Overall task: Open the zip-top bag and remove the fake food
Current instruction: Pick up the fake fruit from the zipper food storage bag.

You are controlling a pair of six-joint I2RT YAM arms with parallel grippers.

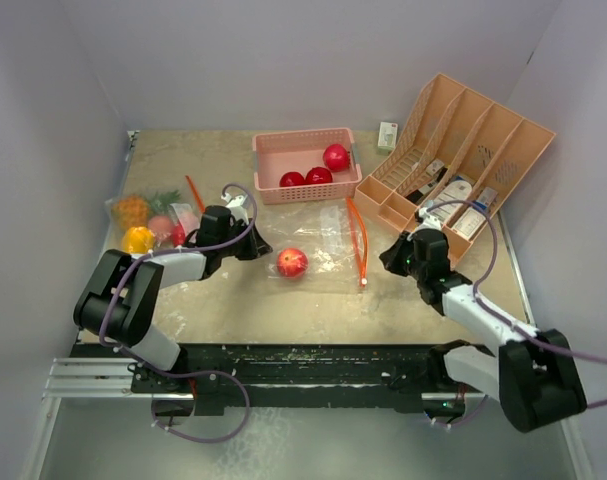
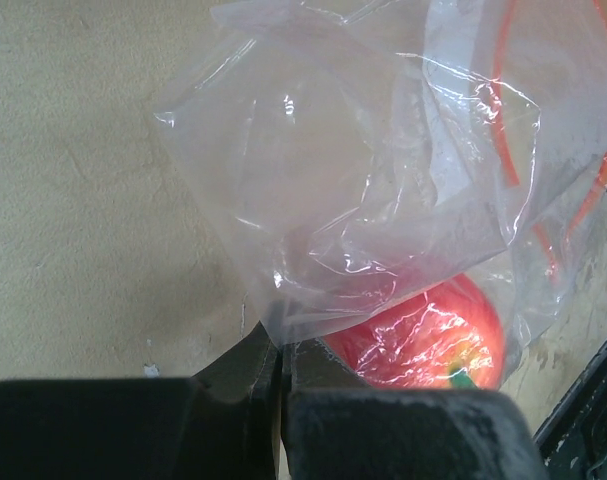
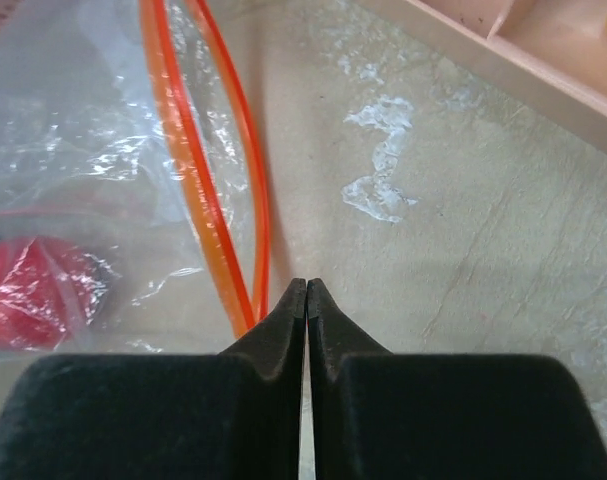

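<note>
A clear zip-top bag (image 1: 333, 235) with an orange zip (image 1: 357, 240) lies at the table's middle. One red round fake fruit (image 1: 292, 262) sits inside it near the bag's left end. My left gripper (image 1: 258, 245) is shut on the bag's bottom corner; the left wrist view shows the film (image 2: 363, 180) pinched at my gripper (image 2: 280, 345) and the fruit (image 2: 423, 335) just beyond. My right gripper (image 1: 388, 258) is shut, its tips (image 3: 307, 285) just right of the zip's (image 3: 198, 190) near end. The fruit (image 3: 33, 290) shows through the film there.
A pink basket (image 1: 268, 165) at the back holds three red fruits (image 1: 335, 157). A second bag at the left holds a pineapple (image 1: 133, 210) and a yellow pepper (image 1: 138, 240). A tan file organiser (image 1: 463, 150) with white bottles stands at the right. A small carton (image 1: 387, 134) stands behind.
</note>
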